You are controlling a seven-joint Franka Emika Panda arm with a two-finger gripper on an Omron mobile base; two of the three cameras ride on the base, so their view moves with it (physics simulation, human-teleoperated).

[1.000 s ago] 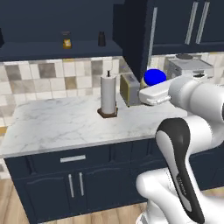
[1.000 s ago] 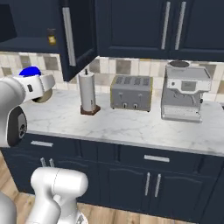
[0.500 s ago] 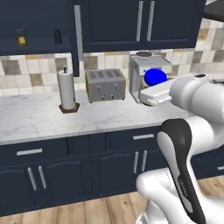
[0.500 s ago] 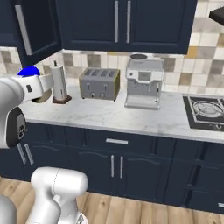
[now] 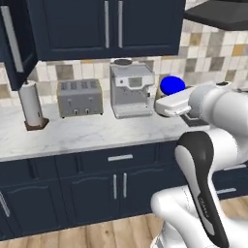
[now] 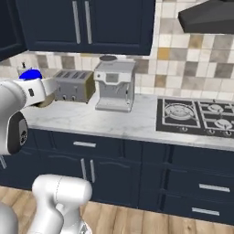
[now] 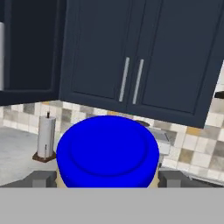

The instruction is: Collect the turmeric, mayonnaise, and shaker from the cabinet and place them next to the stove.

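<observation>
My gripper [image 7: 107, 179] is shut on the mayonnaise [image 7: 108, 151], a stubby jar whose bright blue lid sits between the dark fingertips [image 7: 41, 178]. The base views show the jar [image 5: 171, 85] held above the counter's front edge, near the hand [image 6: 43, 93]. The stove [image 6: 196, 116] lies flat and black on the counter to the right, well apart from the jar. The cabinet [image 7: 30, 43] stands open at the far left, its door [image 5: 12, 43] swung out. The turmeric and the shaker are out of view.
On the marble counter [image 5: 87, 133] stand a paper towel holder [image 5: 31, 104], a toaster [image 5: 80, 98] and a coffee machine [image 5: 130, 89]. Closed navy wall cabinets [image 5: 111, 24] hang above. A dark range hood [image 6: 205, 16] juts out over the stove.
The whole scene has slid left in both base views, so the base has driven right along the counter. The stove has come into view. The jar stays in the gripper.
</observation>
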